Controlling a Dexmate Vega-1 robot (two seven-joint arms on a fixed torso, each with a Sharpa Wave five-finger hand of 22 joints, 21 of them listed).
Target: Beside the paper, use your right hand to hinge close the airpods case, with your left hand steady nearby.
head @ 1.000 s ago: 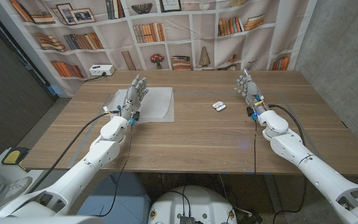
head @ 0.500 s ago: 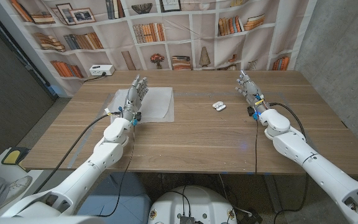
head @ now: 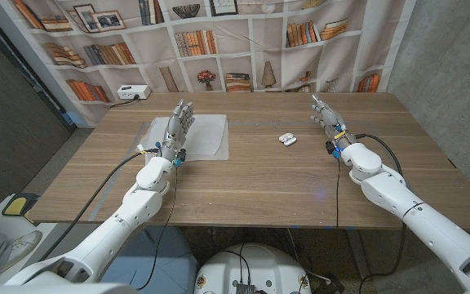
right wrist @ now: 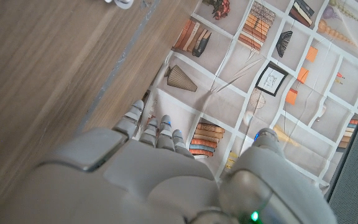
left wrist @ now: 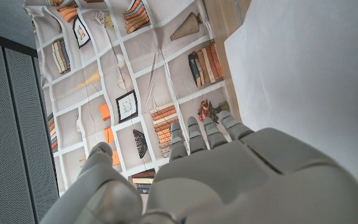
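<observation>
- Background: a printed bookshelf backdrop point(head: 219, 41) hangs behind a wooden table point(head: 251, 175); a dark panel stands at the robot's left, a grey wall at its right.
- On the backdrop's lower edge, at the table's far left corner, a small white box point(head: 131, 92) with a cable is visible.
- Paper point(head: 202, 135): a pale sheet lies flat on the table's far left part. In the left wrist view it appears as a large white area point(left wrist: 316, 81) beside the hand.
- Airpods case point(head: 287, 140): small and white, it lies on the bare wood right of the paper and apart from it, roughly between the two hands and nearer the right one. It looks open, in two parts, though it is too small to confirm. A sliver of it shows at the edge of the right wrist view point(right wrist: 118, 2).
- Left hand point(head: 178, 126): raised over the paper's near left edge, fingers extended and slightly spread, holding nothing. The left wrist view point(left wrist: 210, 168) shows the fingers reaching out straight.
- Right hand point(head: 326, 117): well to the right of the case and not touching it, fingers extended upward and apart, holding nothing. The right wrist view point(right wrist: 148, 162) shows the same, with the wood beside it.
</observation>
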